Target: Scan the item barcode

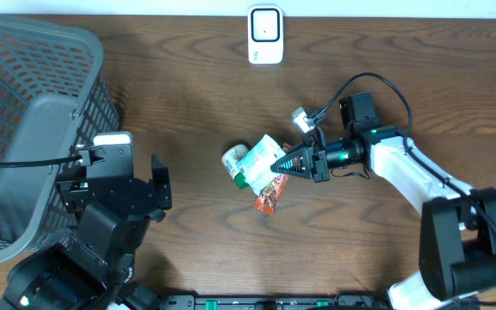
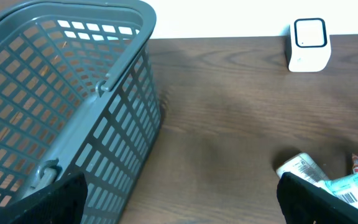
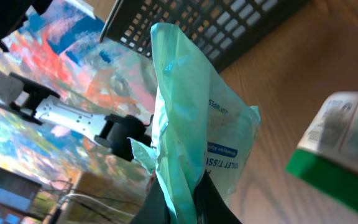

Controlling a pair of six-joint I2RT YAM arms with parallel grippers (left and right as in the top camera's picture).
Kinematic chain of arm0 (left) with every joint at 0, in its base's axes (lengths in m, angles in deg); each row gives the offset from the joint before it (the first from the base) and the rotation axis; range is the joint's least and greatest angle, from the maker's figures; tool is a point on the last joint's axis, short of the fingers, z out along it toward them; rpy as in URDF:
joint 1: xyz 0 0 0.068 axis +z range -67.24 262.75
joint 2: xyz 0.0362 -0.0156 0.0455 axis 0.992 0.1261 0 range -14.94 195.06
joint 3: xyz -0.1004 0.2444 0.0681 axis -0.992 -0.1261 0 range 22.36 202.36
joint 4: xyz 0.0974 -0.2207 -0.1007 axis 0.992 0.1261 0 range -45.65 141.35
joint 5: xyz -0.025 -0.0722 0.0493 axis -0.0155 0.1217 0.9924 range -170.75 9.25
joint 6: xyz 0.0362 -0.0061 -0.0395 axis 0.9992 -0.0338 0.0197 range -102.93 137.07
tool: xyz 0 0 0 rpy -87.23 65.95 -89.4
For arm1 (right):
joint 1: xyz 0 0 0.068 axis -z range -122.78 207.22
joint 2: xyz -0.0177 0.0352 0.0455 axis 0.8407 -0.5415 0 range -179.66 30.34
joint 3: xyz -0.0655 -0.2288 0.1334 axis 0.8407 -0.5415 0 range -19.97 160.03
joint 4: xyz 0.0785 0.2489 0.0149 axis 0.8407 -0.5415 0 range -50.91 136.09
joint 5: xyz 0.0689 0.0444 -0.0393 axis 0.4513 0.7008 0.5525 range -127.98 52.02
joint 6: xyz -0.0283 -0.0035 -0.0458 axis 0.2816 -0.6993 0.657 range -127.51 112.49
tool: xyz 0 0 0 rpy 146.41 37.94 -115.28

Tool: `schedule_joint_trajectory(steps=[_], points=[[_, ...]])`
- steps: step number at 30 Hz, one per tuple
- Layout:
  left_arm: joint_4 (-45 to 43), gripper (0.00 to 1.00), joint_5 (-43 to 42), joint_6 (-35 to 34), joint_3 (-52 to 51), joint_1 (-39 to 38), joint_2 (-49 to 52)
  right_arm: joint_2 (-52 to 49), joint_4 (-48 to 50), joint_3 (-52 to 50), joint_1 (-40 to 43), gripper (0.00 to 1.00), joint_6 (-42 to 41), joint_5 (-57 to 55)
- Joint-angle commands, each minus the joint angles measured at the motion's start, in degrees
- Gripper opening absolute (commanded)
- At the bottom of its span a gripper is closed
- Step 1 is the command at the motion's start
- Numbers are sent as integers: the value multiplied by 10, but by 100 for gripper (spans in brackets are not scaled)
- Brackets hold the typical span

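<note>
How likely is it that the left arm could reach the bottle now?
Probably yes: the left gripper is open, with bare table between it and the bottle. The right gripper, shut on the tissue pack beside it, might crowd the approach.

Setting: a mock shop checkout staged on a robotics test bench.

Evidence:
- A grey plastic shopping basket [image 1: 7, 77] sits at the left of a dark wood-grain surface [image 1: 188, 95].
- A small white barcode scanner [image 1: 265, 34] stands at the far edge, against a pale wall.
- Retail goods lie near the middle: green tissue pack [image 1: 263, 155], small labelled jar [image 1: 235, 162] with a green cap, red snack packet [image 1: 268, 200].
- The left arm [image 1: 102, 215] and right arm [image 1: 407, 168], with loose cabling, occupy the near side.
- A bright multicoloured backdrop [image 3: 55, 74] fills the left of the right wrist view.
</note>
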Motion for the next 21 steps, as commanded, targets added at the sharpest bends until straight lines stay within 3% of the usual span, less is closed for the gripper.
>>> schedule_joint_trajectory(steps=[1,6,13,21], points=[[1,98,7,-2,4,2,-2,-23,32,-1,2,1,60,58],[1,98,7,-3,4,2,-2,-32,97,-1,2,1,81,58],[1,98,7,-2,4,2,-2,-32,125,-1,4,1,47,58],[1,98,7,-2,4,2,-2,-32,168,1,38,1,-205,58]])
